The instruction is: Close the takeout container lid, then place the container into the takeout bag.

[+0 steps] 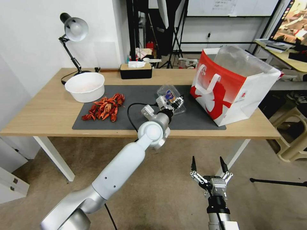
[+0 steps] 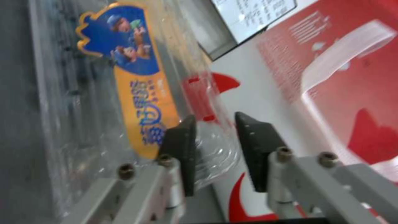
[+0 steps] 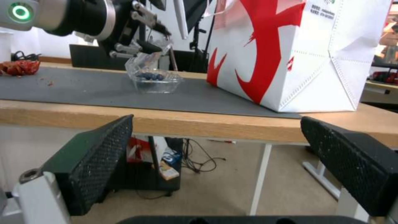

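Note:
The takeout container [image 1: 174,103] is a small clear clamshell with dark blueberries [image 3: 151,75], standing on the grey mat just left of the takeout bag [image 1: 233,86]. Its lid [image 2: 124,77], with a blue and orange sticker, stands raised and tilted. My left gripper [image 1: 172,102] is at the lid's free edge, its fingers [image 2: 257,149] apart on either side of the clear rim. From the right wrist view, the left gripper [image 3: 143,46] sits above the container [image 3: 155,81], beside the red-and-white bag [image 3: 282,56]. My right gripper [image 1: 209,166] hangs open in front of the table.
A white bowl [image 1: 85,86] and a pile of red crayfish [image 1: 104,108] lie on the left of the mat [image 1: 137,95]. A black tissue box [image 1: 136,71] and a desk lamp [image 1: 75,30] stand at the back. The bag's mouth is open, with a clear liner [image 1: 240,59].

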